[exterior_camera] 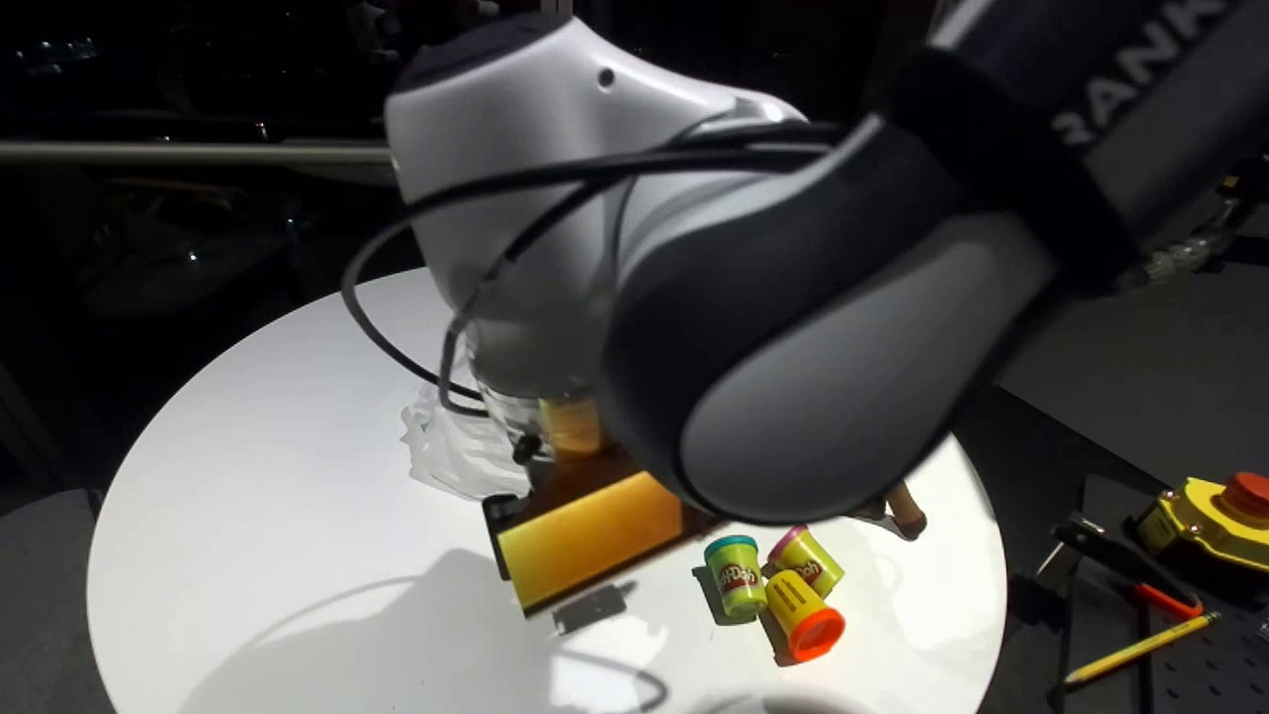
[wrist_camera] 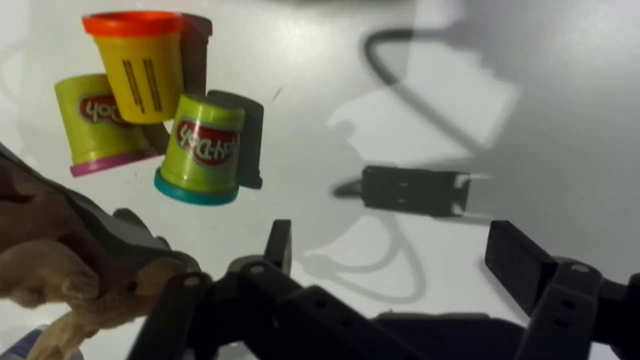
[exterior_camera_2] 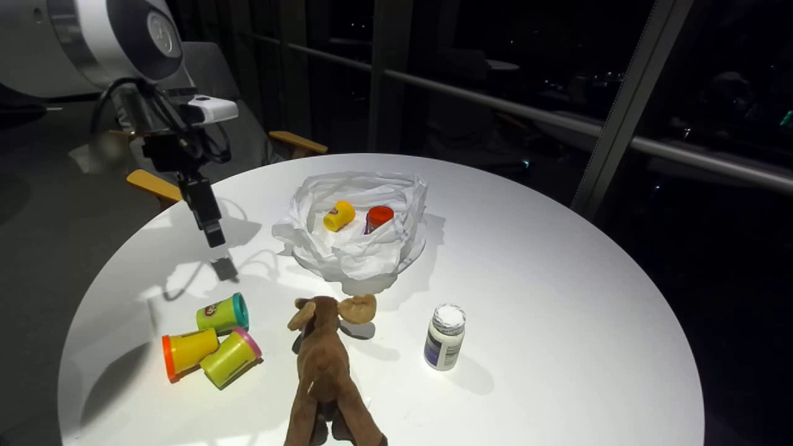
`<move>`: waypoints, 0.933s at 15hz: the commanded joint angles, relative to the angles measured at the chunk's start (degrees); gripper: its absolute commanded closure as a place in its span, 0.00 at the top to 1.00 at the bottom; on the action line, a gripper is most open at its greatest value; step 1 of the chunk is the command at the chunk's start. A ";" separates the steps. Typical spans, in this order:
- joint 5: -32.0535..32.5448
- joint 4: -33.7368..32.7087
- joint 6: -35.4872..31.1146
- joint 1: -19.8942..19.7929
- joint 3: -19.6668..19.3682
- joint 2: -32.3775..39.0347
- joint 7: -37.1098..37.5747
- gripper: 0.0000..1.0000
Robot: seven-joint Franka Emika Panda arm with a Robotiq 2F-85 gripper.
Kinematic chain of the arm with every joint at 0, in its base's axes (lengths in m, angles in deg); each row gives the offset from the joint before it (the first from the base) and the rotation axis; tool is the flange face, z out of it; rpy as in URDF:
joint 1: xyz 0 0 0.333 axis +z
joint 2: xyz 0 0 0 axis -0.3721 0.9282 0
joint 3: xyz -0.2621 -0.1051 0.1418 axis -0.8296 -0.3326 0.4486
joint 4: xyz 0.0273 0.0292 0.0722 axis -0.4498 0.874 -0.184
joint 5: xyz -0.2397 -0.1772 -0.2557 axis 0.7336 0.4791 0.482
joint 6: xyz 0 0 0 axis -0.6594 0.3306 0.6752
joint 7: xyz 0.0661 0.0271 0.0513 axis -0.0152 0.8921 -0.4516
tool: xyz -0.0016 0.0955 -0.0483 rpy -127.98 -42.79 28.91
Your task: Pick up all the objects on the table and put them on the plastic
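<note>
Inside the plastic sheet [exterior_camera_2: 356, 265] we count a yellow tub [exterior_camera_2: 339, 217] and a red-lidded tub [exterior_camera_2: 379, 215] as done; three Play-Doh tubs [exterior_camera_2: 207, 342], a plush moose [exterior_camera_2: 325, 365] and a pill bottle [exterior_camera_2: 443, 341] remain on the table [exterior_camera_2: 557, 297]; the gripper [wrist_camera: 395, 252], jaws wide apart, holds nothing; only an exterior view shows the sheet's contents.

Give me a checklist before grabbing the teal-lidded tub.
1. Tool open, holding nothing: ok.
2. Tool lined up over the teal-lidded tub: not ok, tub lies off to one side.
3. Space around that tub: not ok, orange-lidded tub and pink-lidded tub lie close.
4. Plastic open at top: ok, yellow tub inside.
5. Red-lidded tub flat inside: cannot tell, plastic partly hides it.
</note>
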 commanded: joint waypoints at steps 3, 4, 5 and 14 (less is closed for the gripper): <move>0.68 21.27 -16.13 0.72 -1.11 -9.38 16.59 1.00; 1.35 24.61 -18.38 1.17 -1.91 -10.69 18.89 1.00; 2.35 28.06 -20.06 1.85 -3.02 -12.45 21.15 1.00; 24.74 34.40 -22.07 5.12 -14.27 -19.42 29.14 1.00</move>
